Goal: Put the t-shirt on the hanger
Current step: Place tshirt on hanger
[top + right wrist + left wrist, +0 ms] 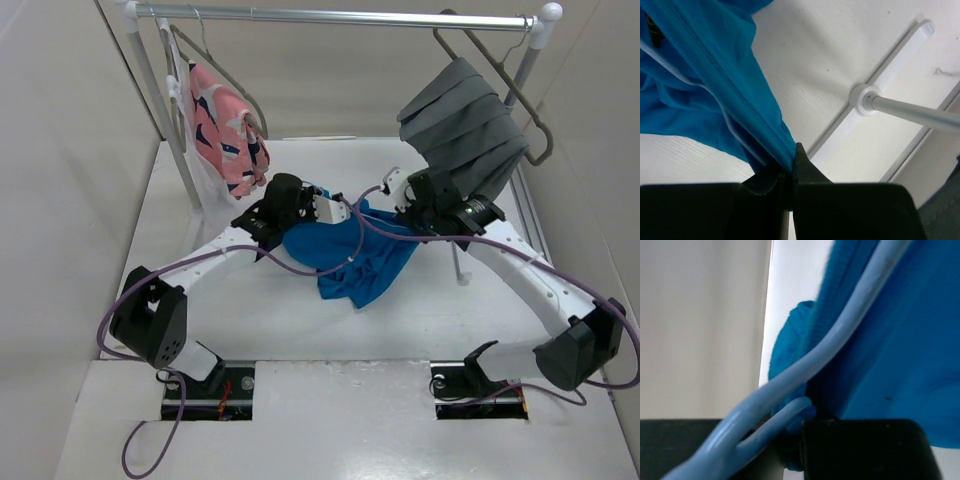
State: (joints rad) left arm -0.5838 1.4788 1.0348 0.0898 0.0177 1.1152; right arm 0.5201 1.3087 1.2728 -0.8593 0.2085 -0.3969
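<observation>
1. White surface [250, 330] lay beneath a clothes rail [340, 17], where a pink garment [225, 130] and a pleated grey cloth [465, 130] hung.
2. We saw the t-shirt [360, 265] bunched mid-surface between the two arms, its upper edge lifted and its lower part draped on the surface.
3. Our left pincer [790, 450] was clamped on the hanger [840, 335] near its twisted neck, and the wire lay against the blue cloth.
4. Our right pincer [790, 170] was pinched tight on a stitched edge of the t-shirt, with the wire running just beside that pinch.
5. We judged the step in hand to be drawing the cloth over the hanger's shoulder.
6. Doing it well, we thought, called for a steady left hold and a pull along the wire, not across it.
7. We also wanted the seam kept taut, so no fold could snag.
</observation>
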